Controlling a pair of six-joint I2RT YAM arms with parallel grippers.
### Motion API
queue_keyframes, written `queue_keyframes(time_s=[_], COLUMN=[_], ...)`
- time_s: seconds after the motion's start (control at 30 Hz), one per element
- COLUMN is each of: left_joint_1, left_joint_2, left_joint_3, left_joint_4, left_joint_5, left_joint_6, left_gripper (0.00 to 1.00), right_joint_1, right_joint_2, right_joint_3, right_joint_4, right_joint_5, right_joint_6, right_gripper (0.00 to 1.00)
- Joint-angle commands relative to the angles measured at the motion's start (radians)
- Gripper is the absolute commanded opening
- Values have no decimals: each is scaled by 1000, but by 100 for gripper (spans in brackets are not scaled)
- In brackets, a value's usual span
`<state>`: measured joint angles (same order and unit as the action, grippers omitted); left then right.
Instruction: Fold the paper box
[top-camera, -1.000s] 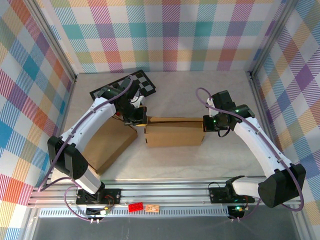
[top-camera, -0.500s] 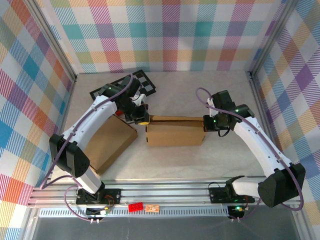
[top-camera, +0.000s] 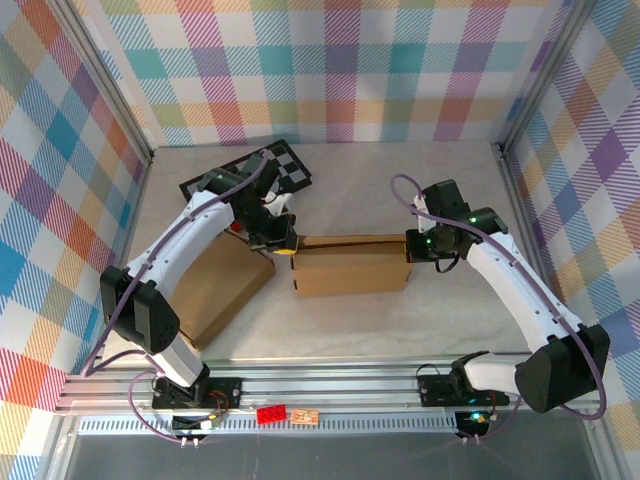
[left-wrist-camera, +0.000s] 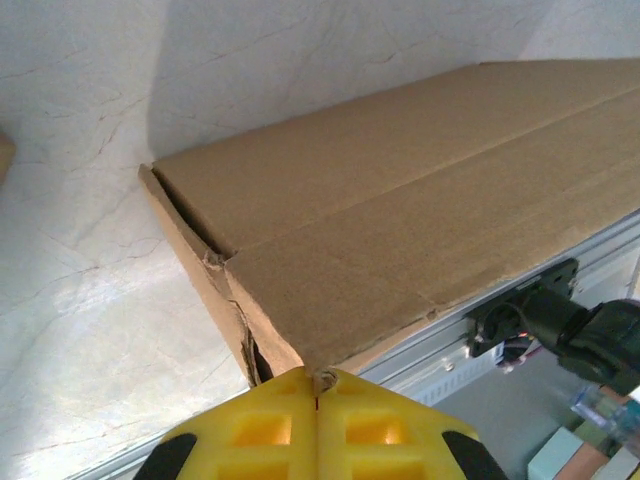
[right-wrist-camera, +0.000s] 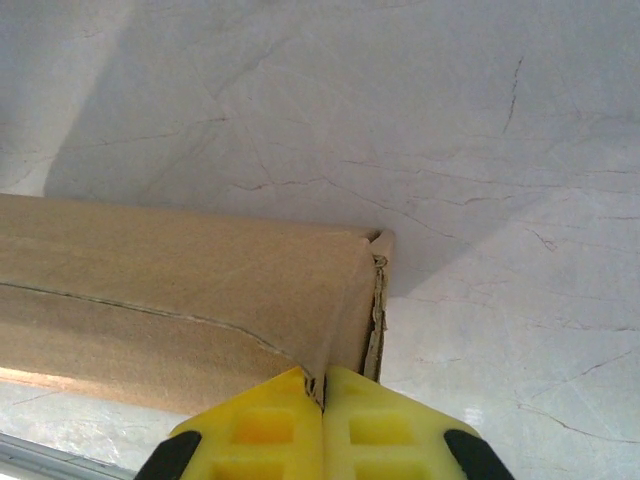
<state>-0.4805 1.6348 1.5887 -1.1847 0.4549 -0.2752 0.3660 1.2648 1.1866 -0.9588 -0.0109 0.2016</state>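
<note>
The brown paper box (top-camera: 350, 268) lies lengthwise in the middle of the table, between the two arms. My left gripper (top-camera: 284, 243) is at its left end, its yellow fingers (left-wrist-camera: 260, 430) shut on a torn corner of the box (left-wrist-camera: 400, 220). In the left wrist view the left gripper (left-wrist-camera: 317, 378) pinches that corner right at the fingertips. My right gripper (top-camera: 414, 248) is at the right end. In the right wrist view the right gripper (right-wrist-camera: 323, 385) is shut on the edge of a folded flap of the box (right-wrist-camera: 170, 300).
A second flat cardboard piece (top-camera: 215, 290) lies under the left arm, left of the box. A black checkered board (top-camera: 285, 160) sits at the back. An aluminium rail (top-camera: 330, 385) runs along the near edge, and plaid walls close in both sides.
The left gripper has shifted slightly with the box's left corner in it. The box has barely moved. The right gripper has barely moved.
</note>
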Motion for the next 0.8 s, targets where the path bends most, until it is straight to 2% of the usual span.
queue_keyframes(time_s=[0.0,0.77], left_joint_1=[-3,-4], left_joint_2=[-39,-146], left_joint_3=[-46,-228], left_joint_4=[30,137], left_joint_5=[67,24], left_joint_6=[65,198], left_gripper=[0,0], right_joint_1=[16,30], right_joint_2=[-7,-94], right_joint_3=[-21,-127], right_joint_4=[4,145], right_joint_5=[-69,-45], right_joint_6=[-10,-70], right_gripper=[0,0])
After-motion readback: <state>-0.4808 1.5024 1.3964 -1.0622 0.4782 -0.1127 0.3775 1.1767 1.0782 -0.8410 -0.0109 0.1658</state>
